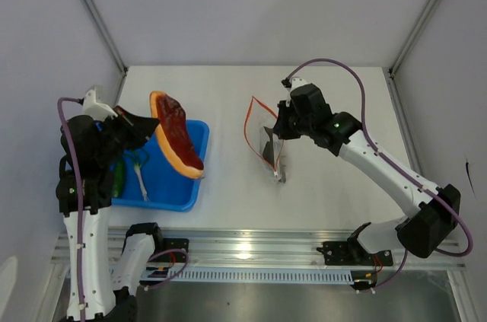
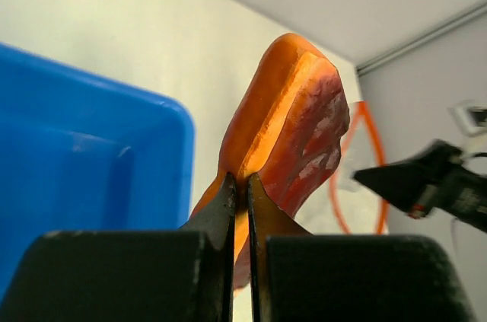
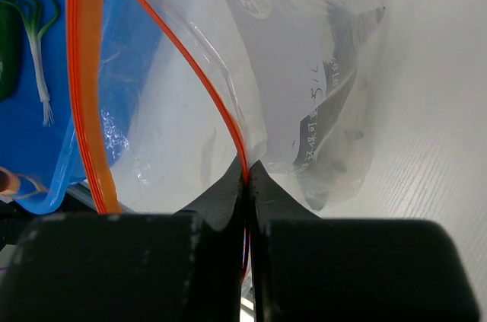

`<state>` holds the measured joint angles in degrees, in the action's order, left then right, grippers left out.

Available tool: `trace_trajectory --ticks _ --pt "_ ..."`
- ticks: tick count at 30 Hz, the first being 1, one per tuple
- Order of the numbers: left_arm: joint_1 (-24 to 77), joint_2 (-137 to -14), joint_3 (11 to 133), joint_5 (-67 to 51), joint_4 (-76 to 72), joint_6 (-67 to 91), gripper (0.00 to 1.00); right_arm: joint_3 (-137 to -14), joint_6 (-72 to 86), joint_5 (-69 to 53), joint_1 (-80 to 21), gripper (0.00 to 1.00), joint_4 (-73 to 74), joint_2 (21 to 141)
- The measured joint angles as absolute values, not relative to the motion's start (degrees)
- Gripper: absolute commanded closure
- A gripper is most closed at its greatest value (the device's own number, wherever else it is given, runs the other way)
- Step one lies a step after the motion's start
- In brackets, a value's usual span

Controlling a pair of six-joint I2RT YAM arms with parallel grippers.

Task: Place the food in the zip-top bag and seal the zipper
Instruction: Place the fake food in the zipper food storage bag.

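Orange-rimmed, dark-red oval toy meat slab (image 1: 179, 133) is what my left claw (image 1: 151, 125) is pinching right now. The jaws are nearly shut on its tan rim, and it's hanging tilted over the upper right corner of the blue plastic tray (image 1: 194, 194) at the left of the overhead view. My right claw (image 1: 272, 133) is clamping all the way down on the mouth edge of the small clear plastic zip-top bag (image 1: 272, 156), right on the thin red-orange zipper strip (image 1: 247, 128). It's holding the bag upright near the middle of the frame. The bag's bottom looks like it's resting on the white table (image 1: 335, 192), but I can't say for sure.

So I'm reckoning I'm mid-loading with the first piece: meat lifted, not in the bag yet, zipper wide open. The long dark-green stalks (image 1: 120, 177) are lying in the tray's lower left, waiting.

The next move is calling for carrying the slab rightward and feeding a narrow end into that zipper loop, which is gaping toward the left.

On room:
- The bare table between tray and bag is giving me an open lane.
- The loop doesn't look much wider than the slab, and its free lip is floppy, so a nudge could fold it shut.
- The tray's right wall is sitting just under the slab, so I'm guessing I shouldn't be dipping on the way over.
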<state>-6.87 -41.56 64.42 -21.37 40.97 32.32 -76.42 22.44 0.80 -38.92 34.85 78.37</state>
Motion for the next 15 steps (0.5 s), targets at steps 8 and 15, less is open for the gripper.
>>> trace_trajectory --ticks 8,15 --pt "-6.6 -42.4 72.9 -27.9 38.5 37.3 0.99 -76.8 22.5 1.1 -39.7 1.0 34.8 80.5" --pt "-3.5 -44.3 72.1 -30.6 30.4 43.9 0.99 -79.1 24.0 0.9 -40.3 1.0 34.6 83.8"
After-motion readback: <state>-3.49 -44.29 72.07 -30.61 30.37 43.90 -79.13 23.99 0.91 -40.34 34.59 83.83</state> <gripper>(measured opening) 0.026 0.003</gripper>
